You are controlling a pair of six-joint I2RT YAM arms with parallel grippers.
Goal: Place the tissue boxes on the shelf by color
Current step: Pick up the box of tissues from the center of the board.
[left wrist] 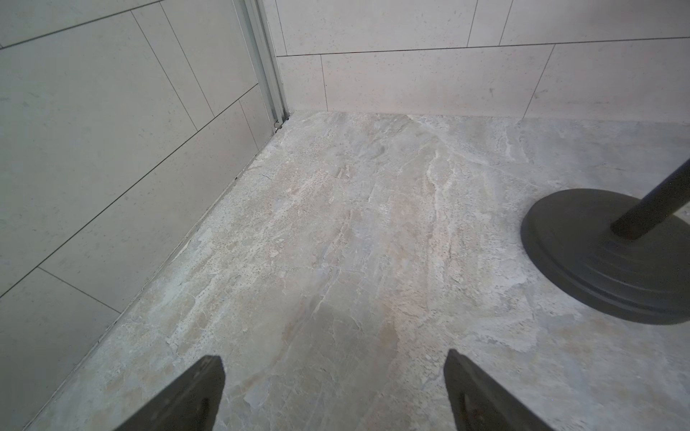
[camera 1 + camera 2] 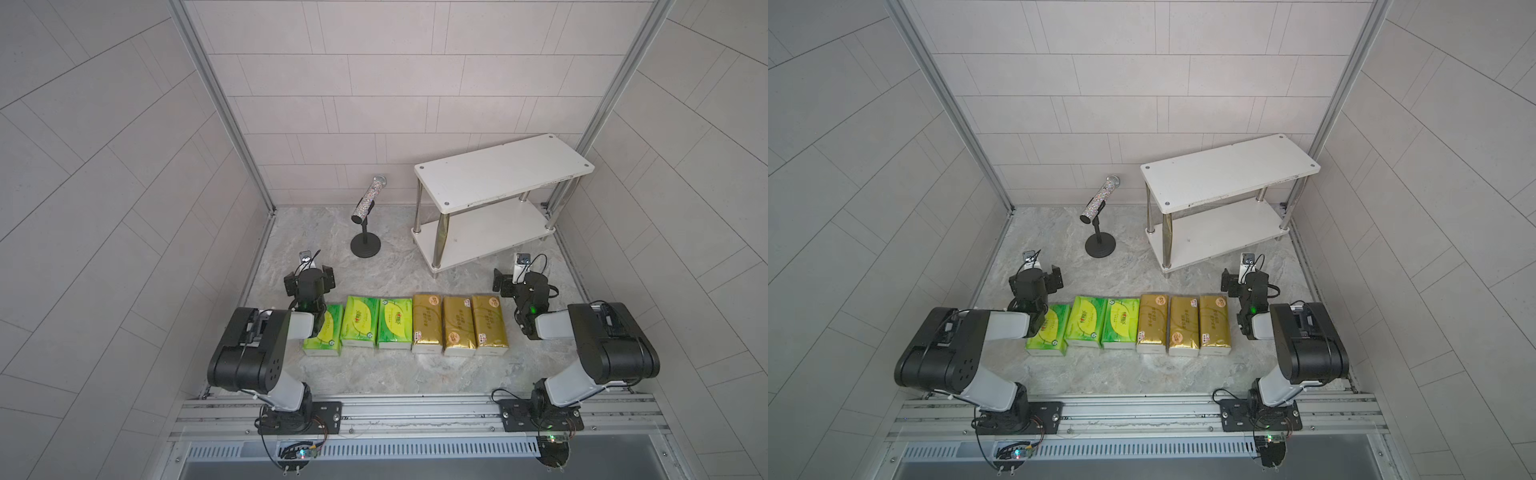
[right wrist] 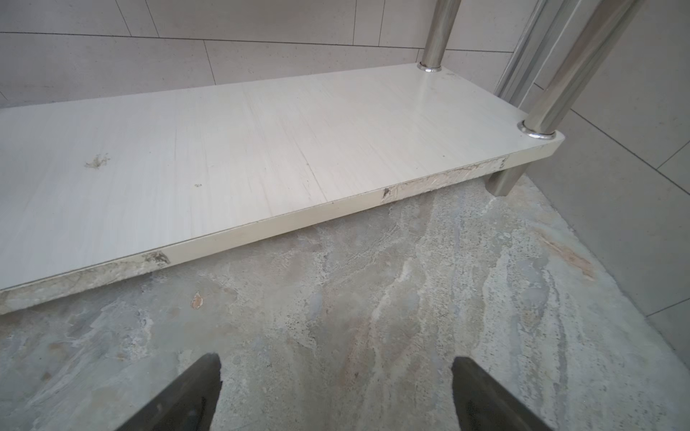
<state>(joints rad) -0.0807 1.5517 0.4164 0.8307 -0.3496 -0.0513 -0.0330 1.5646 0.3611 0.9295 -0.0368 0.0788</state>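
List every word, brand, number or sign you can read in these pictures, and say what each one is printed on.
No text can be read with certainty.
On the green tissue packs: a red logo and small print on each top face, too blurred to read.
On the gold tissue packs: dark print and small round labels, too small to read.
On the shelf and the glittery cylinder: no text visible.
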